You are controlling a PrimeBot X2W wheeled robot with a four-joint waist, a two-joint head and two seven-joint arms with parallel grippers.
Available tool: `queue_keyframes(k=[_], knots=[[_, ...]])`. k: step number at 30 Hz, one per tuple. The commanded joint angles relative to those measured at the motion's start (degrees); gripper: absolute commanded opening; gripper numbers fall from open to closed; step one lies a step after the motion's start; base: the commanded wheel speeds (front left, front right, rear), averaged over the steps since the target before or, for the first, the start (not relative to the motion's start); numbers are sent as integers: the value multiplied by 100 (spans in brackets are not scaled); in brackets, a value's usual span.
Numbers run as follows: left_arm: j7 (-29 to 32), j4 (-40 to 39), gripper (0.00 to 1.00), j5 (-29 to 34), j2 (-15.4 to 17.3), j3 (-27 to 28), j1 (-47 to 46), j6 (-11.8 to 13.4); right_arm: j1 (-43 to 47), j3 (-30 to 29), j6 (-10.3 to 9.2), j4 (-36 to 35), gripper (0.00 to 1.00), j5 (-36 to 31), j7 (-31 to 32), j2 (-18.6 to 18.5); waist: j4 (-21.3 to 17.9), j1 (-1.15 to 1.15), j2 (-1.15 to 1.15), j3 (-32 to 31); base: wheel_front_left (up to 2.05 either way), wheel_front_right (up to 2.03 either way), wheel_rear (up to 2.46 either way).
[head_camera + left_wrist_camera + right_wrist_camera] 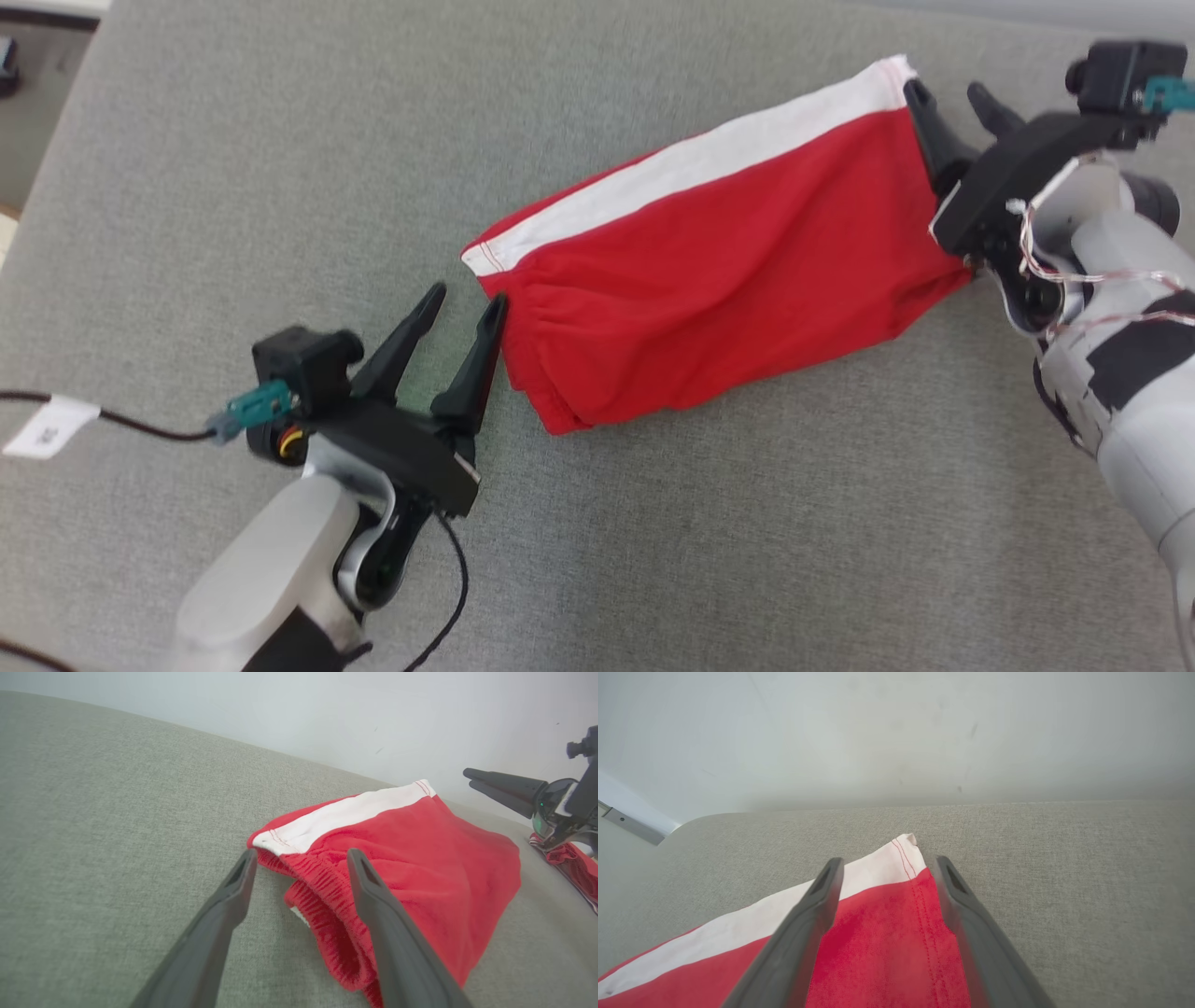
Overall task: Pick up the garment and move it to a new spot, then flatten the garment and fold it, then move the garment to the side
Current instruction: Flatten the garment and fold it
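Beneath everything, a wide grey woven-fabric surface (pixel 653 560), matt and faintly mottled, backed by a plain pale wall (pixel 327 709). Past the surface's edge at the head view's upper left, a patch of darker floor (pixel 37 121), too blurred for detail.

Right of the surface's middle, one folded red knit garment (pixel 719 271): flat, laid diagonally as a long oblong between the two grippers. Along its far edge, one broad white stripe (pixel 700 163) from end to end. At the left end, a gathered elastic waistband (pixel 322 891), layers stacked and slightly gaping. At the right end, a straight hem (pixel 924 905) with a double row of red stitching.

Two pale grey forearms (pixel 271 569), one from each lower corner. Left gripper (pixel 469 295): fingers spread apart, clamped on nothing, one tip touching or just beside the waistband. Right gripper (pixel 945 88): fingers likewise apart, gripping nothing, poised over the hem's white corner, cloth visible in the gap. Four dark tapered fingers in all.

Two teal connectors (pixel 257 403), one at each wrist. One thin dark cable (pixel 140 425) toward the left edge, with one white paper tag (pixel 47 427) on it.
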Motion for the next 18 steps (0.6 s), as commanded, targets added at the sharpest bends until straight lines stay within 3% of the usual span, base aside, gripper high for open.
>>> queue_keyframes(k=[1, 8, 10, 11, 13, 18], knots=[[-18, -42, 100, 99, 52, 67, 259, 10, 232, 63, -10, -77, 100, 145, -139, -51, -107, 0, -1, -374, 0, 0, 0], [-15, -442, 100, 1158, 55, 998, 1144, 51, 994, 417, -10, -295, 100, 226, -737, -273, -192, 0, -1, -933, 0, 0, 0], [-14, -740, 100, 1642, -19, 1406, 1510, 124, 1204, 479, -10, -310, 100, 313, -906, -302, -219, 0, -1, -1063, 0, 0, 0], [-14, -1104, 100, 2286, -37, 1714, 1886, 273, 1394, 525, -10, -310, 100, 366, -1038, -331, -241, 0, -1, -1163, 0, 0, 0], [-14, -1479, 100, 2636, -257, 2066, 2312, 388, 1603, 550, -10, -278, 100, 431, -1141, -353, -232, 0, -1, -1245, 0, 0, 0], [-14, -1975, 100, 3360, -644, 2578, 3171, 258, 1975, 582, -10, -144, 100, 555, -1269, -368, -105, 0, -1, -1367, 0, 0, 0]])
